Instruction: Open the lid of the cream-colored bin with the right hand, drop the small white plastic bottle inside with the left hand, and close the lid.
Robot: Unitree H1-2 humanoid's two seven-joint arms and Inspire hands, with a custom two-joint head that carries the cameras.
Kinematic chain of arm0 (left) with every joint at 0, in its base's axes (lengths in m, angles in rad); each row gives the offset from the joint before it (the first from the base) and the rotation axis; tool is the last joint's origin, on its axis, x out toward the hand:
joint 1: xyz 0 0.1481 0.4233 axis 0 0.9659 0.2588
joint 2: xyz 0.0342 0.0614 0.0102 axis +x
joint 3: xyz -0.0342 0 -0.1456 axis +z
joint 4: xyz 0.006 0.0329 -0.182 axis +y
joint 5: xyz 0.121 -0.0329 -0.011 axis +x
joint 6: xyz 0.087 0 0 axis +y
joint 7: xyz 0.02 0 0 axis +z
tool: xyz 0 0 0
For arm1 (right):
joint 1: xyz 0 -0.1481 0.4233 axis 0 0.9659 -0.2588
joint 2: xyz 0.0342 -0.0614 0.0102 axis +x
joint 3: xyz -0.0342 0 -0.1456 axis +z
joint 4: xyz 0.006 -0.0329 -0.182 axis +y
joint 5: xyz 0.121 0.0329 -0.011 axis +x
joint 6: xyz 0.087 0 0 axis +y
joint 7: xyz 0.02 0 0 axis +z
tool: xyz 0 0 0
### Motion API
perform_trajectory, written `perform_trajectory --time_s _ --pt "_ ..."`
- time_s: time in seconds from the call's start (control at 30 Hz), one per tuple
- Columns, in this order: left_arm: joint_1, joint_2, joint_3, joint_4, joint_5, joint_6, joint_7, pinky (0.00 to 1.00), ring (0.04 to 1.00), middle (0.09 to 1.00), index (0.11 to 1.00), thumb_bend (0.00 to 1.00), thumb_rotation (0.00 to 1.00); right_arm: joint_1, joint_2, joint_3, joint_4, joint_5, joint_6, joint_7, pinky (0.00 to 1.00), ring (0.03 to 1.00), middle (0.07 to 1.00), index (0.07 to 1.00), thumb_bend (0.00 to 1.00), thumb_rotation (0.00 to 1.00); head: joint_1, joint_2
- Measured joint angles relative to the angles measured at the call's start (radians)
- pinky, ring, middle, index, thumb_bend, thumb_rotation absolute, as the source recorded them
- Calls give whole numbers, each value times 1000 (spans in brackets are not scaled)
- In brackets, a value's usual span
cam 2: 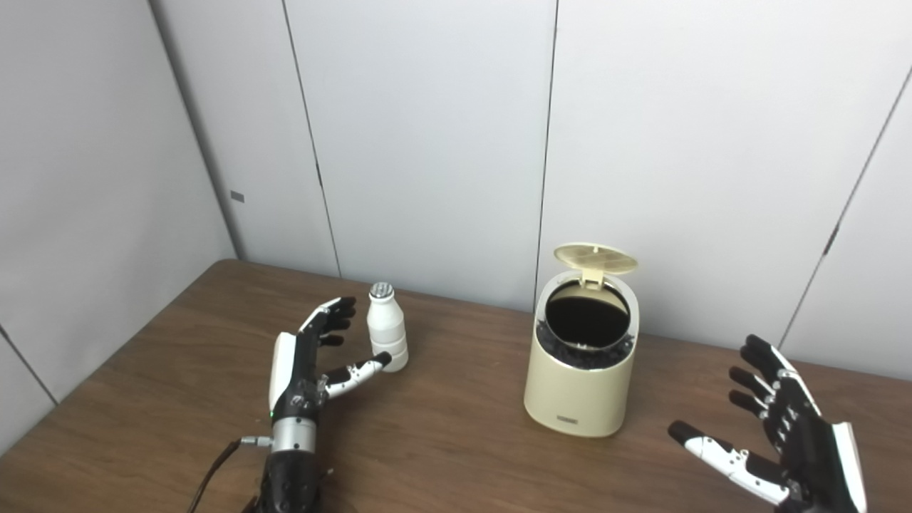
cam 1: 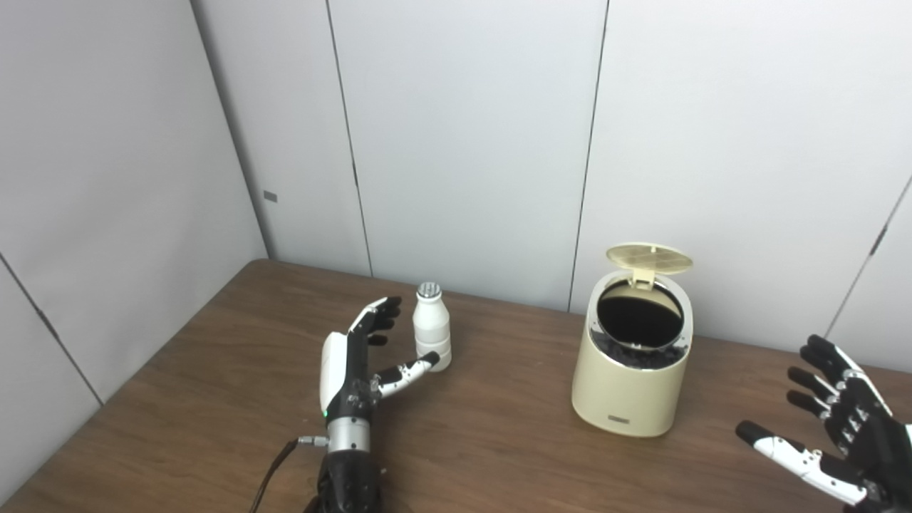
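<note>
Left hand (cam 1: 349,370) spread and holding nothing, palm turned toward the small white bottle (cam 1: 432,329); thumb tip just at the bottle's base, perhaps touching, though too close to call; fingers (cam 1: 377,317) curled in the air just left of its shoulder, not yet wrapped round it. Bottle upright on the wooden table (cam 1: 214,385), silver cap up, well to the left of the cream-colored bin (cam 1: 630,370).

Step in hand, by the look of it: taking hold of the bottle. Best done by sliding a little further forward so the body sits deep between thumb and fingers; then closing around the waist rather than the narrow neck; squeezing evenly, since a light plastic bottle may tip or skid if nudged from one side first; lifting straight up before swinging right.

Bin standing with its lid (cam 1: 648,258) already tipped back on the rear hinge, dark liner and round mouth exposed; so an unobstructed drop from above, provided the carry clears the rim and releases over the middle of the opening, not against the raised lid.

Right hand (cam 1: 833,434) raised at the near right, well clear of the bin, fingers splayed and empty; better kept there, out of the carry path, ready for closing the lid afterwards.
</note>
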Motion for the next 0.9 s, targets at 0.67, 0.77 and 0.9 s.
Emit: perform_trajectory --time_s 0.67,0.77,0.9 --pt "-66 12 -20 102 -26 -46 9 638 715 746 776 722 37 14 5 21 -34 -29 6 -1 747 808 873 877 646 0 -26 8" --pt "-81 12 -22 126 -35 -62 9 626 712 749 781 722 34 19 6 20 -39 -28 13 -1 757 810 874 883 642 0 -31 12" --pt "-92 11 -26 143 -37 -66 9 606 708 750 784 715 9 26 7 19 -40 -24 18 -1 753 805 872 882 649 0 -34 15"
